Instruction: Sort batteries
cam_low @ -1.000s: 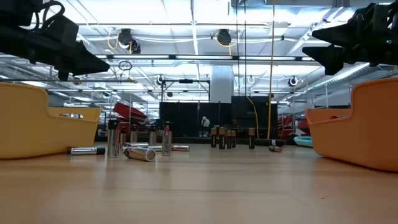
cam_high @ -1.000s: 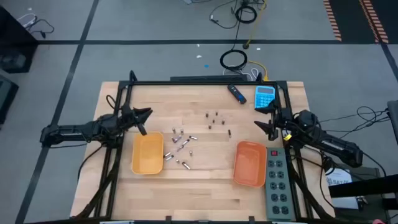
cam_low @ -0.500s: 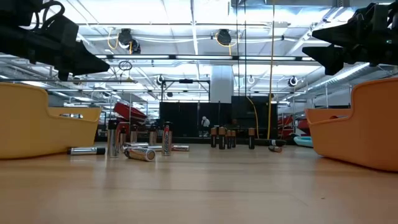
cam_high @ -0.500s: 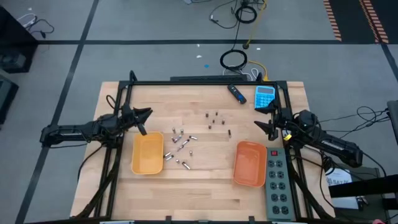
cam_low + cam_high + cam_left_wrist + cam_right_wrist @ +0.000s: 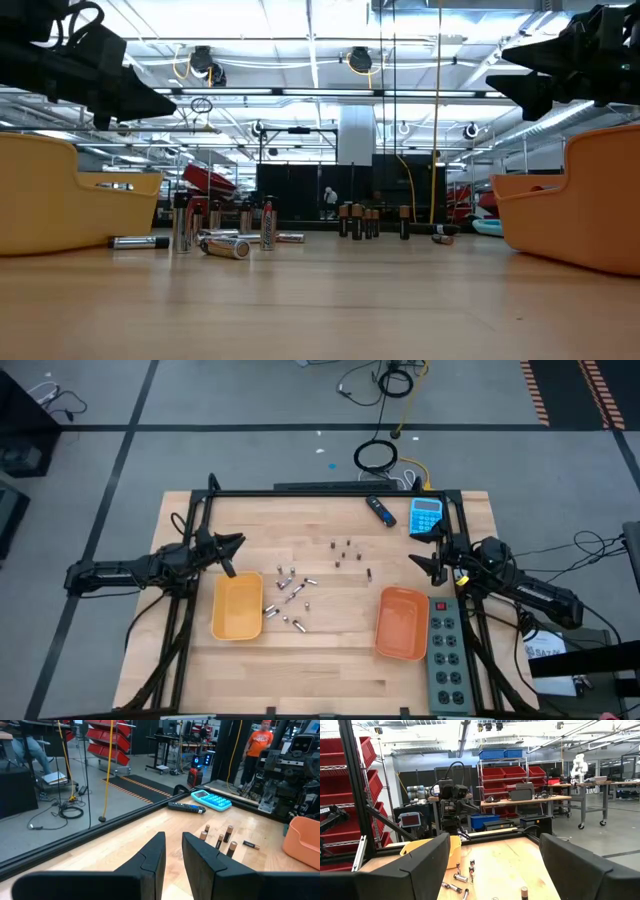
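Note:
Several silvery-white batteries point(image 5: 290, 596) lie and stand on the wood table just right of the yellow tray point(image 5: 237, 607); they also show in the low view point(image 5: 215, 238) and the right wrist view point(image 5: 462, 877). Several smaller dark batteries point(image 5: 346, 552) stand farther back, mid-table, and show in the left wrist view point(image 5: 220, 838). My left gripper point(image 5: 232, 550) hovers above the table behind the yellow tray, empty, its fingers point(image 5: 159, 852) only a narrow gap apart. My right gripper point(image 5: 420, 562) hovers behind the orange tray point(image 5: 401, 623), wide open point(image 5: 495, 844) and empty.
A blue calculator point(image 5: 427, 515) and a dark remote control lie at the table's far edge. A grey power strip point(image 5: 445, 650) lies along the right edge beside the orange tray. Bare wood lies between the trays and toward the near edge.

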